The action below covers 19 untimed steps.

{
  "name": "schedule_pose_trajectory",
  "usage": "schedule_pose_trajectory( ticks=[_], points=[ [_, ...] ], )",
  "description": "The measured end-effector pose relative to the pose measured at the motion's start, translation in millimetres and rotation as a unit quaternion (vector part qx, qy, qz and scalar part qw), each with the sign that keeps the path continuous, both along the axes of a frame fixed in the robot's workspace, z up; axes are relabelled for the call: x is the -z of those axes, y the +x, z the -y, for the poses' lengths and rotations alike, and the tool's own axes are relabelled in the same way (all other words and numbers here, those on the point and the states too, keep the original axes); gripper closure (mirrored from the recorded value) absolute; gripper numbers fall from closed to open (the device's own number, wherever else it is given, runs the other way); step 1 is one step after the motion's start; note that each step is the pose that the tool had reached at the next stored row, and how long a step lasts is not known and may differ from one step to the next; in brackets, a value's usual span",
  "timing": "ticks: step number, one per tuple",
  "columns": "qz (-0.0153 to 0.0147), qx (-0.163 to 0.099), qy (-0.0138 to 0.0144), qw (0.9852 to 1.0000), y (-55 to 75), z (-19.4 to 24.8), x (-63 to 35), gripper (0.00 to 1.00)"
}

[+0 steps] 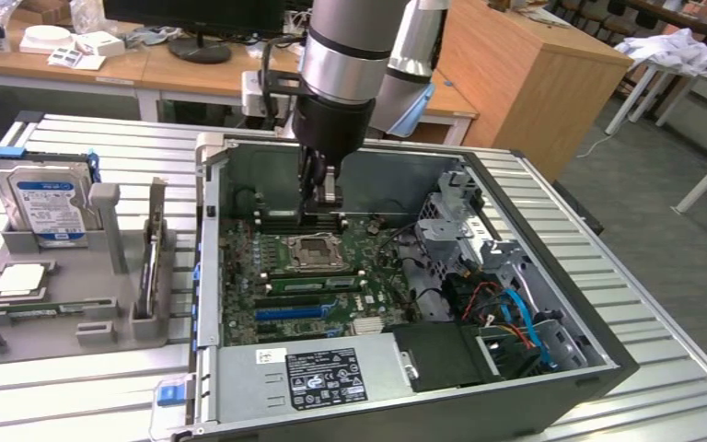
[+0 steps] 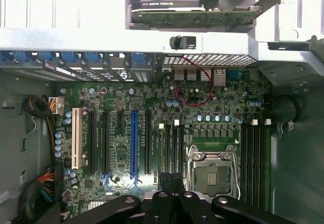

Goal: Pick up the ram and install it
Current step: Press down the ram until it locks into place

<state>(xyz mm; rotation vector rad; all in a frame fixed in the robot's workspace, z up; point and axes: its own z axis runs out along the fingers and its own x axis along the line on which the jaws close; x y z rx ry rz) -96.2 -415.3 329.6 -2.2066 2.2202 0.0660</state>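
A: What does the exterior view show?

B: A grey robot arm [image 1: 347,64] reaches down into an open computer case [image 1: 550,368] lying on its side on a ribbed metal desk [image 1: 84,396]. Its gripper [image 1: 320,198] sits low over the green motherboard [image 1: 329,276], beside the square processor socket [image 1: 318,249]. The fingers are pressed together. Nothing hangs between them.

A: What is around it?

B: On the exterior view's left, a grey holder tray [image 1: 34,313] carries an upright silver hard drive [image 1: 47,207] with a blue label. Inside the case, a labelled power supply [image 1: 323,373] lies along the near edge, and blue and orange cables [image 1: 519,318] crowd the exterior view's right. The case walls stand close around the arm.

A: And the room?

B: Wooden desks behind hold a monitor base and small white boxes. The floor is grey.

A: Now the wrist view?

B: It looks straight at the motherboard [image 2: 202,107]. The black fingers [image 2: 164,183] sit closed at the picture's edge, beside the processor socket [image 2: 212,171] and over the black memory slots [image 2: 172,148]. More memory slots lie on the socket's other side. A blue expansion slot [image 2: 133,143] and a white one [image 2: 76,138] run parallel nearby. A red wire [image 2: 195,95] loops near the rear ports. A green card [image 2: 195,16] rests outside the case wall.
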Motion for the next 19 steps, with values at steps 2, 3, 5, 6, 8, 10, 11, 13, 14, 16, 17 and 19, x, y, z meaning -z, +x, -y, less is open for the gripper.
schedule_pose_trajectory(
  ticks=[2,3,5,6,8,10,11,13,14,16,17,19],
  points=[
    [-0.0001,0.000,-0.0001,1.0000,1.2,0.0,-0.1,0.89],
    [-0.0001,0.000,-0.0001,1.0000,2.9,0.0,-0.1,0.89],
    [-0.0001,0.000,0.0000,1.0000,6.5,0.2,0.0,0.89],
    [-0.0002,0.000,0.0000,1.0000,8.3,0.3,0.0,0.89],
    [-0.0002,0.000,0.0000,1.0000,11.6,0.3,0.0,0.89],
    [-0.0002,0.000,0.0000,1.0000,14.4,0.4,0.0,0.89],
    [-0.0002,0.000,0.0000,1.0000,15.7,0.4,0.0,0.89],
    [-0.0003,0.000,0.0000,1.0000,18.3,0.4,0.0,0.89],
    [-0.0003,0.000,0.0000,1.0000,19.6,0.4,0.0,0.89],
    [-0.0003,0.000,0.0000,1.0000,22.2,0.5,0.0,0.89],
    [-0.0003,0.000,0.0000,1.0000,23.7,0.5,0.0,0.89],
    [-0.0005,0.000,0.0000,1.0000,27.0,0.5,0.0,0.89]
  ],
)
